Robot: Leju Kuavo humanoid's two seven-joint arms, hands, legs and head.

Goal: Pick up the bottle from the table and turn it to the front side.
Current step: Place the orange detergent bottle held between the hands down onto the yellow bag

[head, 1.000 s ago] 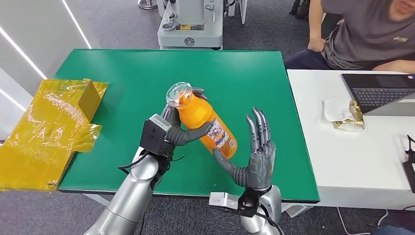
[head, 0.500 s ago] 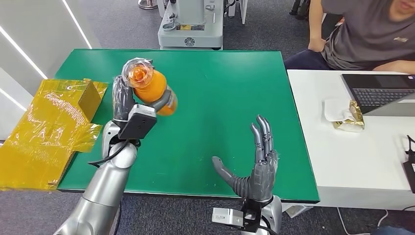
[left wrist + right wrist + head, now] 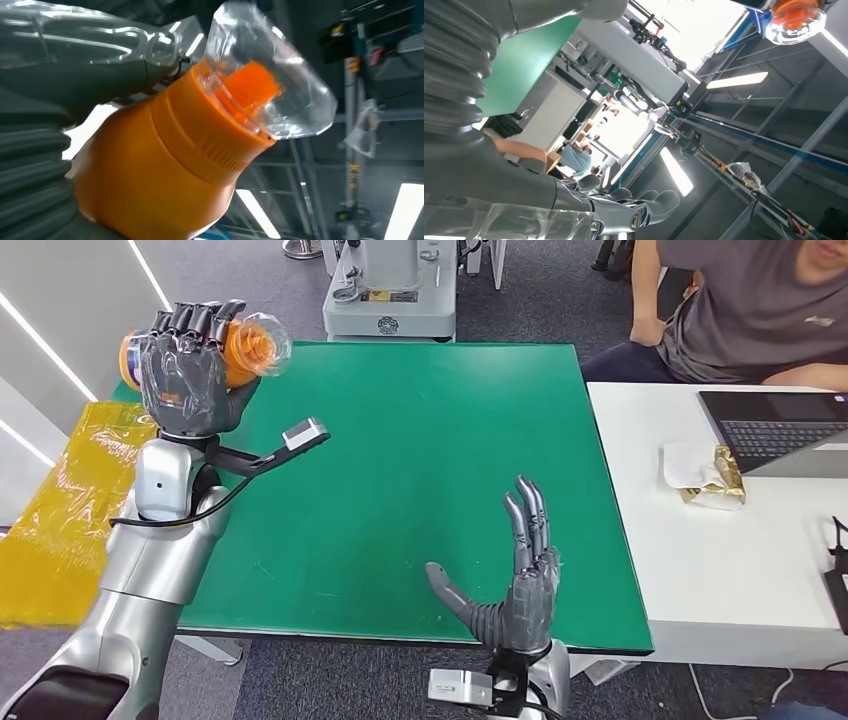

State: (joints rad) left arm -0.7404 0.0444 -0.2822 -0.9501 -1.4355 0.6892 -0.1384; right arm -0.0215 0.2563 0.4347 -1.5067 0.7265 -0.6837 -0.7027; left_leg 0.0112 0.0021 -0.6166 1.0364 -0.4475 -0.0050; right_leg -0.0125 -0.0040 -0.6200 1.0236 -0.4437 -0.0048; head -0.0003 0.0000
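orange bottle (image 3: 240,346) gripped in raised left hand (image 3: 185,370), label unreadable; right hand (image 3: 515,585) spread, empty.

Place: a robotics lab or test workshop inside an office-like hall.
Work surface: a desk (image 3: 450,440) with a green top filled the middle of the head view.
Side station: a white desk (image 3: 720,570) at the right edge carried an open laptop (image 3: 775,430), with a seated person (image 3: 740,310) behind it.
Equipment: a grey machine base (image 3: 390,290) stood on grey carpet (image 3: 240,290) at top centre.
Ceiling: the right wrist view showed exposed beams and strip lights (image 3: 736,80).
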